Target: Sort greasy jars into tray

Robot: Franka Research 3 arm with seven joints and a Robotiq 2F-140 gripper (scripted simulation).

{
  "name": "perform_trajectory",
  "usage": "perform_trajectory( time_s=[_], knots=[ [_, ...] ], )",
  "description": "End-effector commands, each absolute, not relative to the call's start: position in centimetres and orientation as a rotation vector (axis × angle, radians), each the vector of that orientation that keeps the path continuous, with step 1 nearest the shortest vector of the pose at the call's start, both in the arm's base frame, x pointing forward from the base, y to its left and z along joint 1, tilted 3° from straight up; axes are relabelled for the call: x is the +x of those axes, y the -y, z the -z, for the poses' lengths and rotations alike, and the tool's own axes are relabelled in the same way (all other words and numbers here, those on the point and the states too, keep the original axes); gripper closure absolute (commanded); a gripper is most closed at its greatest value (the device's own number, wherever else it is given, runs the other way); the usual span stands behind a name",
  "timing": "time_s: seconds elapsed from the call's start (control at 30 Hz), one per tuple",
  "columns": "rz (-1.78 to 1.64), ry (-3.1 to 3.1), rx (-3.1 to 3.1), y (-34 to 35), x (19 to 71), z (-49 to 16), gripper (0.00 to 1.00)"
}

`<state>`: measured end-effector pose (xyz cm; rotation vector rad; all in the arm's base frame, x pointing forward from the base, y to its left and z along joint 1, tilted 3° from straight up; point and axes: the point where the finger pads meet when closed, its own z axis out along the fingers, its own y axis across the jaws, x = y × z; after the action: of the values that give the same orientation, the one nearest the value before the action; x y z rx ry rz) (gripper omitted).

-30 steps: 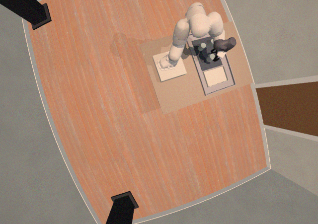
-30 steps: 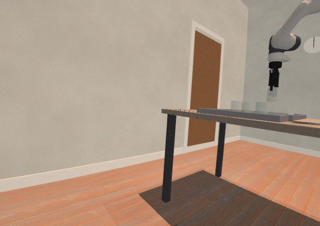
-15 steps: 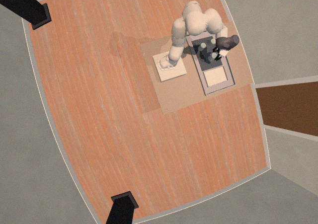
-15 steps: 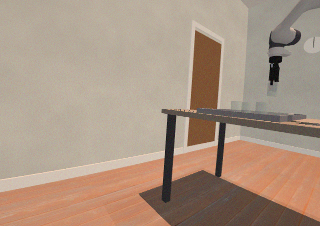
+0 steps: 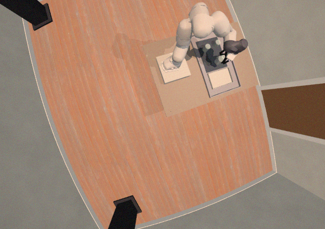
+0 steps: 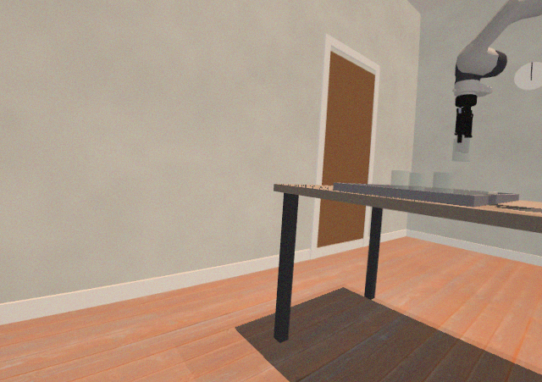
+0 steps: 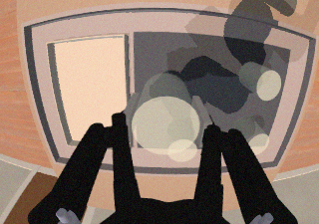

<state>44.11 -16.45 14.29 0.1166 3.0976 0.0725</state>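
Observation:
My gripper [image 6: 462, 138] is shut on a pale glass jar [image 6: 460, 152] and holds it well above the table. In the wrist view the held jar [image 7: 166, 119] sits between my black fingers, over the near edge of the dark drying mat [image 7: 219, 79]. The light-bottomed tray [image 7: 90, 88] lies to the left of the mat and holds nothing. Three more jars [image 6: 399, 177] [image 6: 417, 179] [image 6: 442, 179] stand on the mat. From above, my gripper [image 5: 225, 58] hangs over the mat's right edge [image 5: 212, 54], and the tray [image 5: 220, 78] lies below it in the picture.
Mat and tray share a grey-rimmed base [image 5: 216, 66] on the table. The arm's own pedestal [image 5: 173, 69] stands to the left of it. The arm throws dark shadows on the mat. The table edge [image 6: 394, 202] is near the tray side.

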Motion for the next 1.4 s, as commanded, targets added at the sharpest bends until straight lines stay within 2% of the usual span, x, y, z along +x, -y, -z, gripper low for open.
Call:
perform_trajectory(
  time_s=[0.0, 1.37],
  knots=[
    [-0.070, -3.104, 0.080, 17.0, 44.1, -14.3, 1.00],
    [-0.070, -3.104, 0.080, 28.6, 47.7, -13.9, 1.00]
  ],
)
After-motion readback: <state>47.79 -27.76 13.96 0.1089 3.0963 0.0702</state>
